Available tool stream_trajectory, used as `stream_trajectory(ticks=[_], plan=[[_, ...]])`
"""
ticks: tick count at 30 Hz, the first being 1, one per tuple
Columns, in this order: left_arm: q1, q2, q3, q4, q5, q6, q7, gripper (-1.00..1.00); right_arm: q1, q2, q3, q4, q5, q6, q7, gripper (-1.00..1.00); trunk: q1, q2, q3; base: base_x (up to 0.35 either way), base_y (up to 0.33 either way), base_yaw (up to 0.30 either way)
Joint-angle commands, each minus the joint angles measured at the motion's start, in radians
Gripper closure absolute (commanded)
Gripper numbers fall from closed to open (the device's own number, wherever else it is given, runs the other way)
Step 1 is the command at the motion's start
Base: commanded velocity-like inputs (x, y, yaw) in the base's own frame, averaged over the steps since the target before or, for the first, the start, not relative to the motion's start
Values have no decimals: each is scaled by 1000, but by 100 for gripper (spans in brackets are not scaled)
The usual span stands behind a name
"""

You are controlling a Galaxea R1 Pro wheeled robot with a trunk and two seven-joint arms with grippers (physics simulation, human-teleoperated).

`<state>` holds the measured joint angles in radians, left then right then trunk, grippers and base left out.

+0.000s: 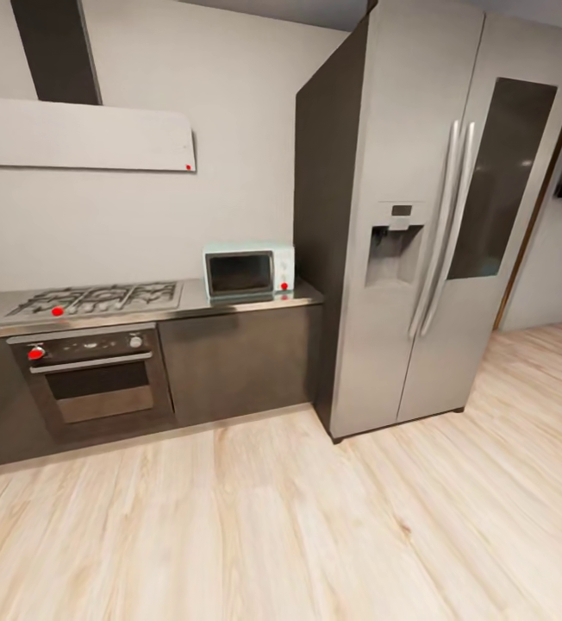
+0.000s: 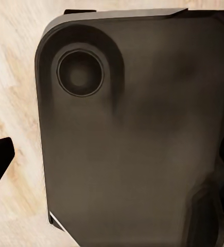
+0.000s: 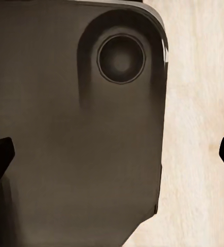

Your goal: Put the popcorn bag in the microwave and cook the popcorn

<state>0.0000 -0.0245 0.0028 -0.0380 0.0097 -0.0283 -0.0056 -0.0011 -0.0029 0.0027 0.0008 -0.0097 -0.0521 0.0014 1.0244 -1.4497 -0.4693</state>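
So the head view is looking across the kitchen: the pale-blue microwave [image 1: 248, 272] sits on the grey countertop [image 1: 190, 304] at its right end, door closed, just beside the dark side panel of the big steel fridge [image 1: 427, 216]. Left of it on the same slab is a gas hob [image 1: 96, 299] with a red marker on it, and under that a dark oven [image 1: 91, 378] with a bar handle and a red knob. The white slanted hood [image 1: 78, 134] hangs on the far wall above the hob, and pale wood floor [image 1: 272, 526] fills the near part. Both wrist views look down at a dark rounded body of the robot with a round recess, over that same wood floor. Left gripper [image 2: 112, 159] and right gripper [image 3: 117, 154] each show black fingertips well apart at opposite edges, so both are spread with nothing between them
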Motion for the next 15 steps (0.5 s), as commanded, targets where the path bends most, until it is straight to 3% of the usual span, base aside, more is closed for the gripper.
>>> stream_trajectory(ticks=[1,15], plan=[[0,0,0,0,1,-2,-1,-100,0,0,1,0,-1,-3,0,-100,1,0,-1,317,-158,0],[0,0,0,0,1,-2,-1,-100,0,2,0,0,-1,-3,0,-100,1,0,-1,317,-158,0]])
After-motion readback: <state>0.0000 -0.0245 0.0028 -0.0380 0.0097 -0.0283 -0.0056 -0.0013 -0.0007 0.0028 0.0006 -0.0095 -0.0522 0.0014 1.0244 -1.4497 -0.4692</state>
